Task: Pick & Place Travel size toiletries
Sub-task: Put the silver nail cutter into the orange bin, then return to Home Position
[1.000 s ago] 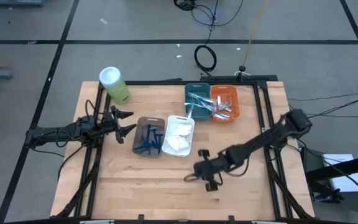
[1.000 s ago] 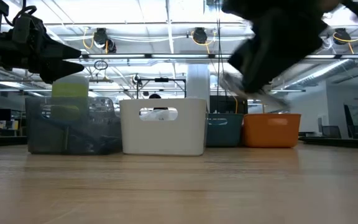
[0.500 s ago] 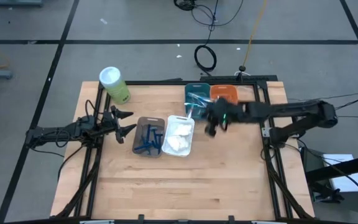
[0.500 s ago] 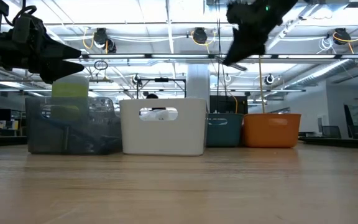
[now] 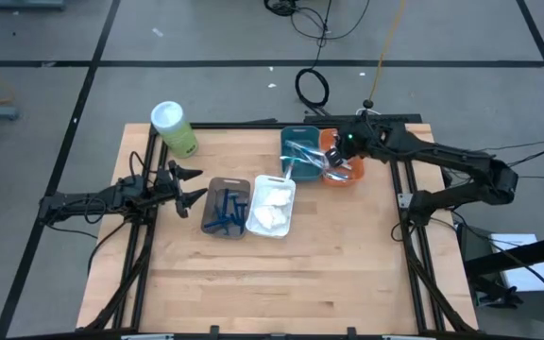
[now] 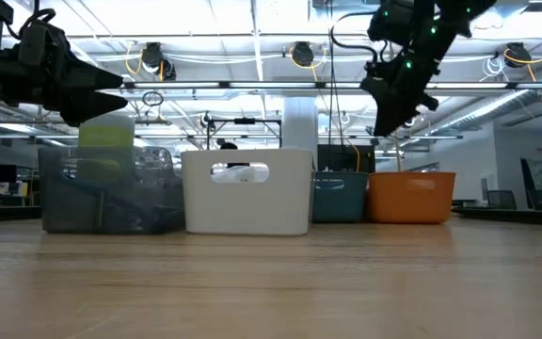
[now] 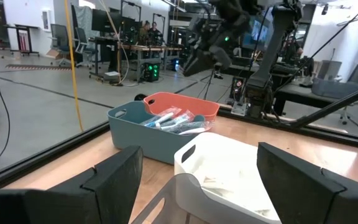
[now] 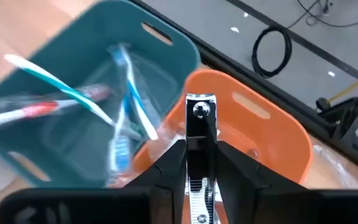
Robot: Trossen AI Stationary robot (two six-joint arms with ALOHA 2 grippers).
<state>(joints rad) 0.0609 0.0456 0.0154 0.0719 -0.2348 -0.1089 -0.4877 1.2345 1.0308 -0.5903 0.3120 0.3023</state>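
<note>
The worktop [image 5: 253, 274] is pale wood with a fine grain, framed by black rails. On it stand four bins: a brown-grey one [image 5: 210, 212] holding dark blue razors [image 5: 227, 210], a white one [image 5: 287, 179] with white packets [image 5: 270, 210], a teal one [image 5: 289, 137] with toothbrushes [image 8: 73, 102] in blue, white and red, and an orange one [image 5: 346, 178]. A green canister [image 5: 179, 137] has a white lid [image 5: 166, 115]. Both arms are black; the right gripper [image 8: 194, 186] holds silvery metal nail clippers [image 8: 196, 124].

So the right pincer [image 5: 333, 161] swung up from the front of the tabletop [image 5: 281, 274], went across, and ended up over the orange bin [image 5: 346, 176], carrying silvery nail clippers [image 8: 197, 134] between its fingers.
</note>
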